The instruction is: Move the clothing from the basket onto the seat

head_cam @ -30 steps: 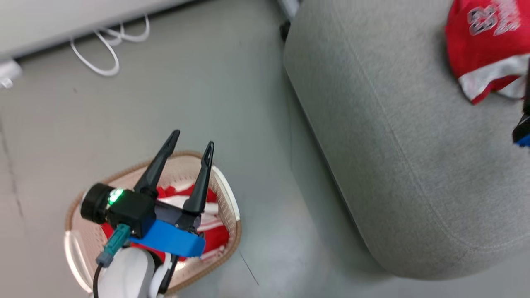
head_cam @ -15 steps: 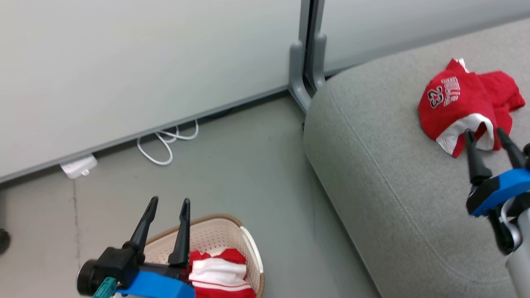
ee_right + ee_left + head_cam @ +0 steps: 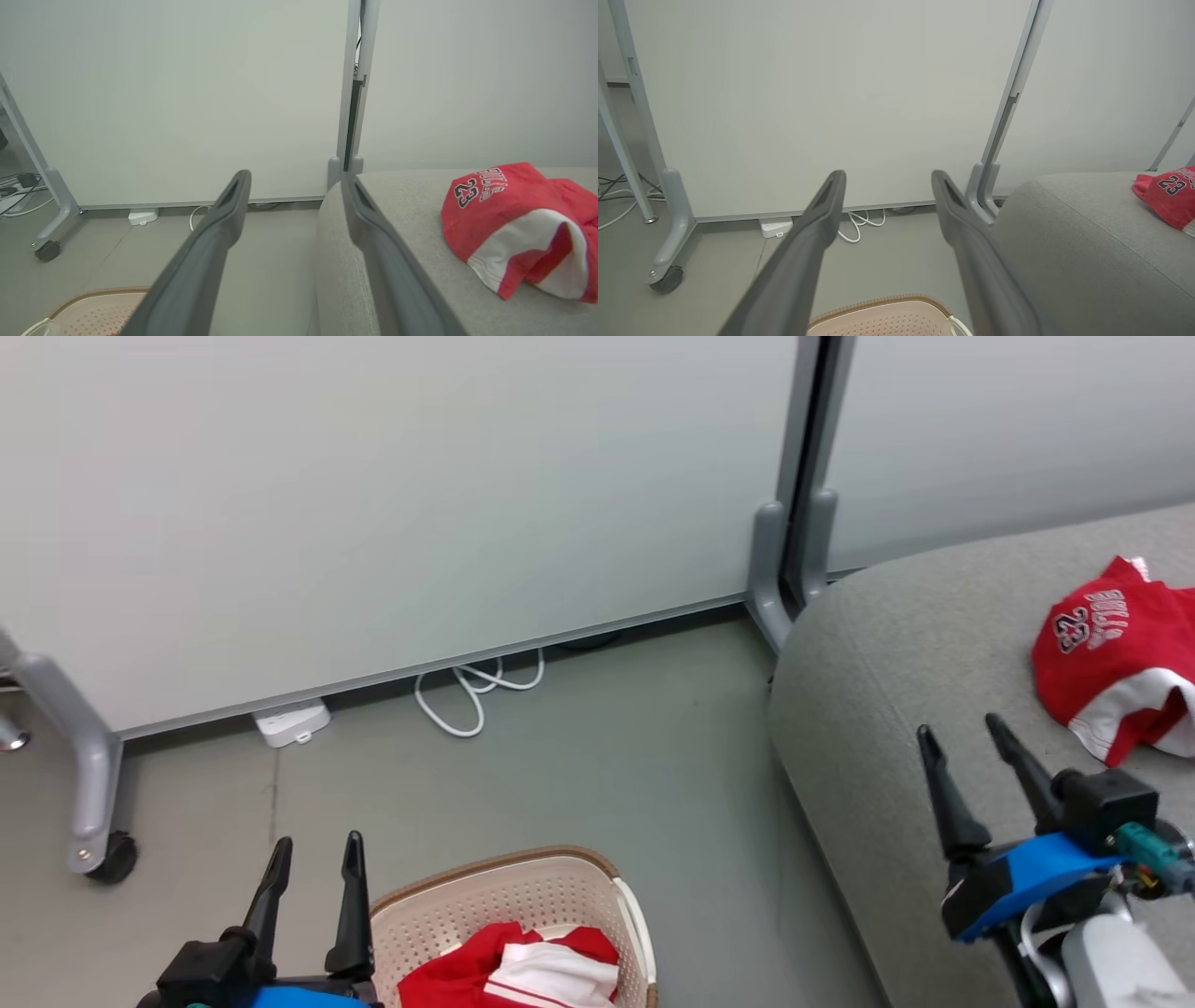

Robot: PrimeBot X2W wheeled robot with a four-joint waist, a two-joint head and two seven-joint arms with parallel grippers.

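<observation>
Here, judged from how the clothing lies, the task stands half done. In the head view the printed garment, red with a white panel and the lettering "BULLS 23", lies crumpled on the seat at 3 o'clock. The second garment, red and white, lies bunched inside the basket on the floor at 6 o'clock and is not yet moved. The left pincer hangs at 7 o'clock, near the basket's rim, with its two dark fingers spread wide and nothing between them. This stance suits a reach toward 5 o'clock into the basket. The right pincer hovers at 4 o'clock over the seat's near part, likewise wide open and empty. It stands apart from the printed garment, which lies toward its 1 o'clock. The basket stands near the seat's rounded corner with bare floor between them, probably so that each carry is short. Soft fabric sags when lifted, so a grasp on a raised fold should serve best. A pale partition closes the scene at 12 o'clock. At its foot lie a white cable and a power strip, well apart from the basket.
</observation>
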